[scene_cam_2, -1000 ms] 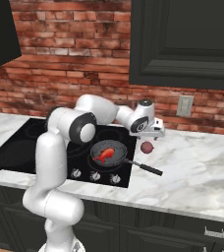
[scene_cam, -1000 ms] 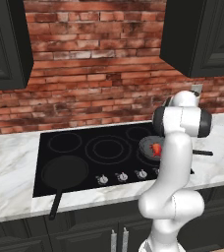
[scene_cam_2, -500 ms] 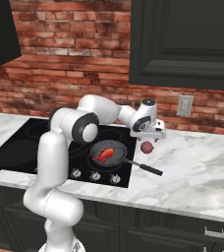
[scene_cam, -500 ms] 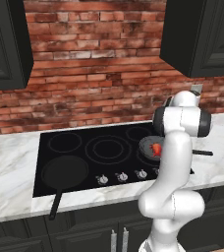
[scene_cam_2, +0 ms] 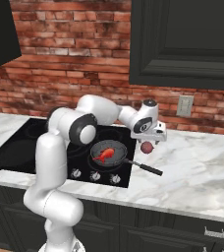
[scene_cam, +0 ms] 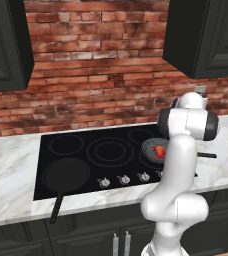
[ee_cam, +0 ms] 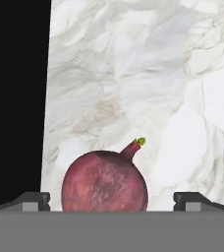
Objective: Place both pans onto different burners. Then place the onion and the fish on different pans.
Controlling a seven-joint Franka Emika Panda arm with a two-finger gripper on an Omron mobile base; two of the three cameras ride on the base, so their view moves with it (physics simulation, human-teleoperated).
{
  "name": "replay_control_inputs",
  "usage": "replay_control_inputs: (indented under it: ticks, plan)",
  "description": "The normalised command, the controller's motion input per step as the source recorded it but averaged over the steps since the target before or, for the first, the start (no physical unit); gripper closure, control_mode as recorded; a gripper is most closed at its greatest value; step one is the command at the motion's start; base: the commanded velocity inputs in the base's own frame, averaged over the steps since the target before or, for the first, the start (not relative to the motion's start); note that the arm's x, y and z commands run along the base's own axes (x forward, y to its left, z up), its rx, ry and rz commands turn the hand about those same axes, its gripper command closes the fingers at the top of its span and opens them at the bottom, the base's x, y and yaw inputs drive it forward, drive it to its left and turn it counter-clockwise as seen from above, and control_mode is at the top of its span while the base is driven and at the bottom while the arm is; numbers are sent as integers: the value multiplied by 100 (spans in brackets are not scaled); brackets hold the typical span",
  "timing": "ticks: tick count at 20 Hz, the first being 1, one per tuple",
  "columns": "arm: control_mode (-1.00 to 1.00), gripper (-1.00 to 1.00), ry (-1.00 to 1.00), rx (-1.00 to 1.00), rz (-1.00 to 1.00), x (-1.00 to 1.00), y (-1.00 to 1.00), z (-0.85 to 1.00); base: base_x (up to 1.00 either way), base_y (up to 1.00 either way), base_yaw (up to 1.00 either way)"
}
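left base view: large matte black frying pan [scene_cam: 66, 173] sits on the front-left burner rings of the glossy black glass cooktop [scene_cam: 111, 150], handle over the front edge; small greyish-black frying pan [scene_cam: 155, 149] on a right burner, orange-red fish [scene_cam: 159, 151] inside, partly hidden by the white arm.
right base view: pincer [scene_cam_2: 150, 142] hangs over the white marble worktop [scene_cam_2: 192, 172] just right of the cooktop, small dark red-maroon onion [scene_cam_2: 147, 147] right at its tips; fish in the small pan beside it, handle pointing right.
hand view: onion [ee_cam: 104, 187] between the two dark tips, which stand apart on either side with gaps, so pincer released, nothing grasped yet; green-tipped stem tilts up-right; cooktop edge at left.
step judged: grab onion, both pans and fish look done.
how to do well: centre on the ball, drop lower so tips pass its widest part, close gently, round skin may roll or squirt out; then lift clear of the small pan handle and carry to the large pan.
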Motion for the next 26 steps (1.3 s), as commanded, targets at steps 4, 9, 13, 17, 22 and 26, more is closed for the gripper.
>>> replay_control_inputs:
  ticks: [4, 9, 13, 17, 22, 26]
  plan:
    - [-100, -100, 0, 0, -1, -14, 1, 0, 0, 0, 0]
    - [-100, -100, 0, 0, 0, 0, 8, 0, 0, 0, 0]
    - [-100, -100, 0, 0, 0, 1, 2, -3, 0, 0, 0]
    - [-100, -100, 0, 0, 0, 3, 0, -18, 0, 0, 0]
    - [-100, -100, 0, 0, 0, 2, -2, -19, 0, 0, 0]
    - [-100, -100, 0, 0, -1, 17, -26, -12, 0, 0, 0]
